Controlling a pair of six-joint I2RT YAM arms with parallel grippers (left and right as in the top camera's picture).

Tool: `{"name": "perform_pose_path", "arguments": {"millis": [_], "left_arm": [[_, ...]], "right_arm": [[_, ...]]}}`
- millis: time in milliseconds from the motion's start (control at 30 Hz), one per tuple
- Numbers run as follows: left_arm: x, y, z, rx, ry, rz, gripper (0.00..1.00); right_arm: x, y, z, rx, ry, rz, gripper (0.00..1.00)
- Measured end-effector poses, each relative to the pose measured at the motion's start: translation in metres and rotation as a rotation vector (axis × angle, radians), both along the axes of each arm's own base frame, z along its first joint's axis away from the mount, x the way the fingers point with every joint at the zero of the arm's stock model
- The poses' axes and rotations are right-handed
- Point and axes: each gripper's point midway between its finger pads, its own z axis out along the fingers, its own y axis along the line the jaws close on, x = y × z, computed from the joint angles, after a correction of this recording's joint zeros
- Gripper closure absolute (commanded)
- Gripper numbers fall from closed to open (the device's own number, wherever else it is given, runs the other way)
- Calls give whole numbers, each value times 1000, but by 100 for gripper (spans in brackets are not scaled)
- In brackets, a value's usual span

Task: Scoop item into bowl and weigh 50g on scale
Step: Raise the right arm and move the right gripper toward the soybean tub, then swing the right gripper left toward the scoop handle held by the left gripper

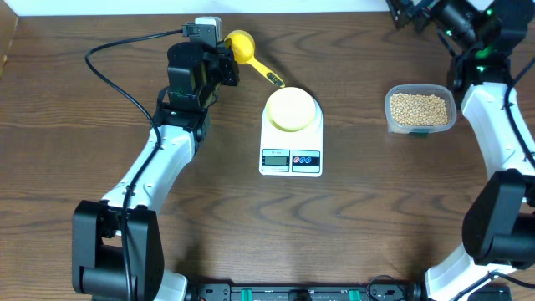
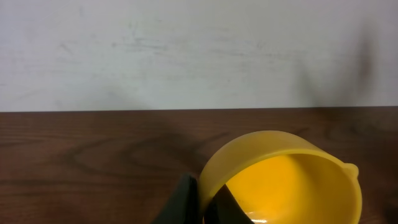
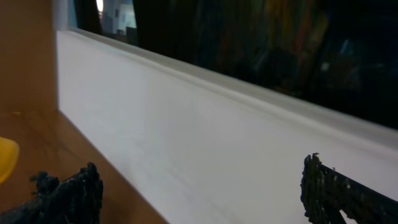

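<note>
Overhead view: the left hand [image 1: 227, 60] sat at the far edge of the tabletop [image 1: 376, 217], narrowed to a pinch on the yellow scoop [image 1: 241, 45]. The scoop's handle pointed toward the white digital scale [image 1: 291, 159]. The pale yellow bowl [image 1: 292, 109] stood on the scale's platform and looked empty. The beans [image 1: 419, 108] lay well apart to the right in a clear plastic tub [image 1: 420, 127]. In the left wrist view we saw dark fingertips [image 2: 186, 200] clamped on the rim of the scoop's cup, not on its handle.

The right hand [image 3: 202, 193] hung with its fingers spread wide, holding nothing and facing the back wall.

We judged the beans hard, light and quick to roll, so they would pour easily and scatter if tipped fast. The scoop looked like stiff, smooth plastic, and a rim grip might let it swivel under load.
</note>
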Motion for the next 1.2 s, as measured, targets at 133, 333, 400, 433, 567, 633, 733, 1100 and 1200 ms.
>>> {"name": "perform_pose_path", "arguments": {"millis": [133, 333, 400, 433, 567, 633, 733, 1100, 1200], "left_arm": [[0, 0, 0, 0, 0, 0, 92], [0, 0, -1, 1, 6, 0, 92], [-1, 0, -4, 3, 15, 0, 92], [-2, 0, -5, 4, 21, 0, 92], [-2, 0, -5, 4, 23, 0, 93], [-2, 0, -6, 4, 24, 0, 92], [-2, 0, -5, 4, 23, 0, 92], [-2, 0, -6, 4, 24, 0, 92], [-2, 0, -5, 4, 23, 0, 93]], "right_arm": [[-1, 6, -5, 15, 31, 28, 1], [-5, 29, -6, 21, 47, 73, 1], [-6, 33, -7, 22, 51, 80, 1], [-5, 34, -8, 22, 53, 81, 1], [-3, 34, -11, 23, 59, 78, 1], [0, 34, -15, 24, 66, 76, 1], [6, 34, -21, 31, 83, 79, 1], [38, 44, -60, 91, 212, 183, 1], [37, 46, -68, 103, 258, 204, 1]]}}
